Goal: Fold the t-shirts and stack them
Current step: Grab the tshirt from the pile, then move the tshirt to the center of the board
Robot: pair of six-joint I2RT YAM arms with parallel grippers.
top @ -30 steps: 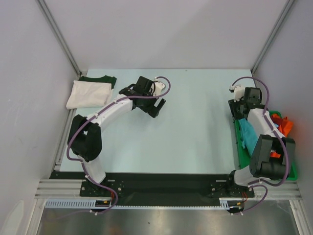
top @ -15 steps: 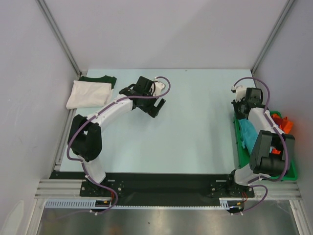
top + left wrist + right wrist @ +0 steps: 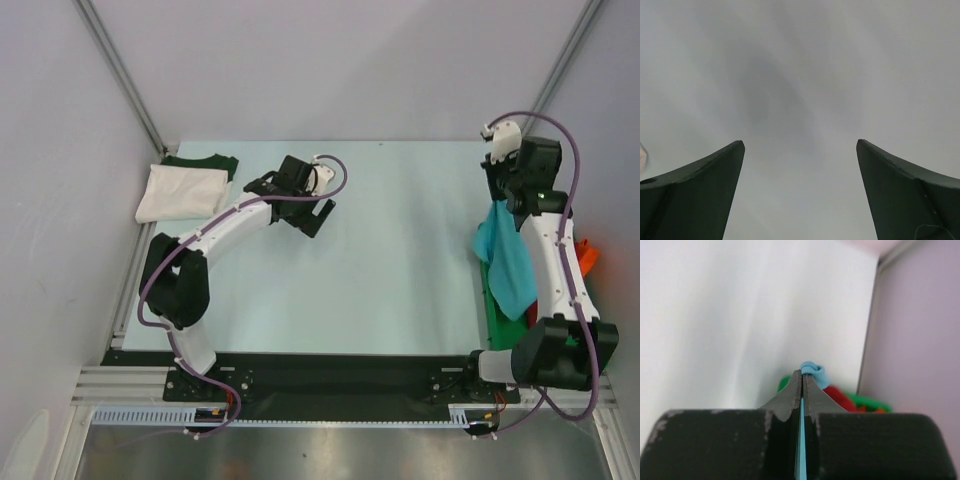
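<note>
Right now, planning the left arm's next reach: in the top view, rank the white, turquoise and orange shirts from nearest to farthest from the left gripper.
1. White shirt, far left corner, nearest the left gripper.
2. Turquoise shirt, hanging at the right side.
3. Orange shirt, far right, beyond the turquoise one.

our left pincer hangs with jaws wide apart; our right arm stretches forward, right pincer clamped on the turquoise t-shirt below it.
</note>
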